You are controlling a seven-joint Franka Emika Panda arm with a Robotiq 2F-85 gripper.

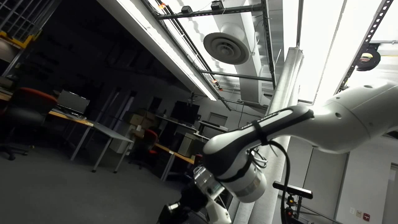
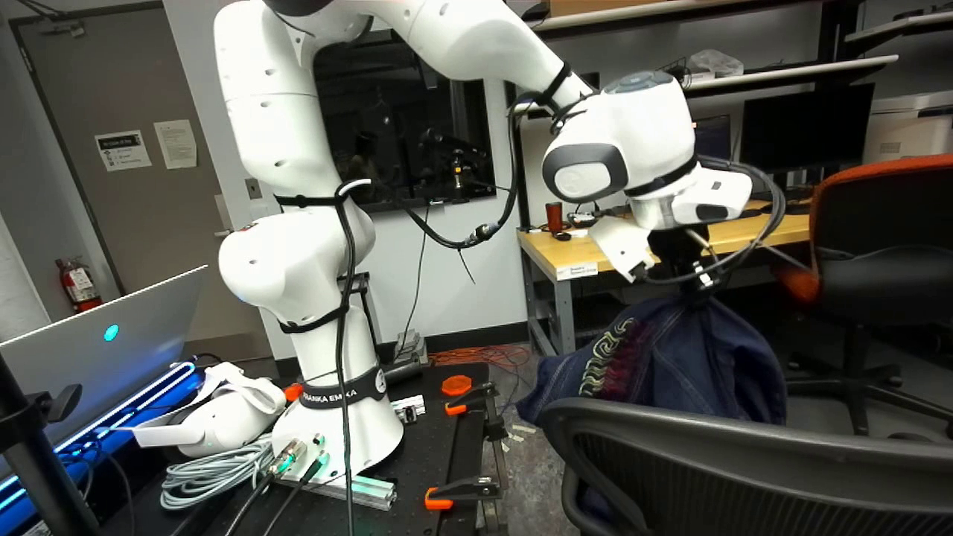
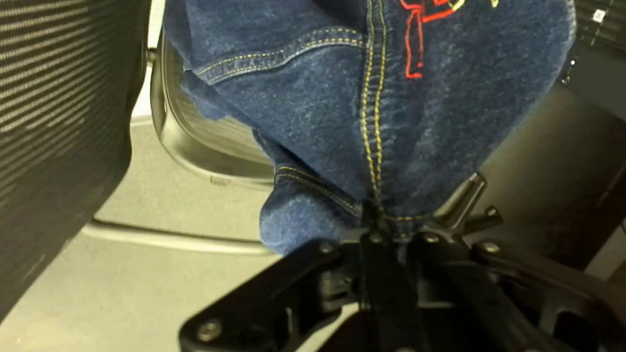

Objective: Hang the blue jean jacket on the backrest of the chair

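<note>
The blue jean jacket [image 2: 670,357] hangs down from my gripper [image 2: 700,286] in an exterior view, bunched at its top, with embroidery on its side. The chair's dark backrest [image 2: 744,447] stands in front of it there and hides its lower part; I cannot tell whether they touch. In the wrist view the jacket [image 3: 313,107] runs up from the fingertips of my gripper [image 3: 398,227], which is shut on its stitched edge. A ribbed dark panel [image 3: 54,98] and a grey rounded frame [image 3: 186,146] lie left of it. The gripper [image 1: 186,205] is partly cut off in an exterior view.
An orange-and-black chair [image 2: 886,246] and a wooden desk [image 2: 551,249] stand behind the jacket. Orange-handled clamps [image 2: 465,491] line the edge of the robot's black table [image 2: 439,447]. Loops of cable [image 2: 774,201] hang by the wrist.
</note>
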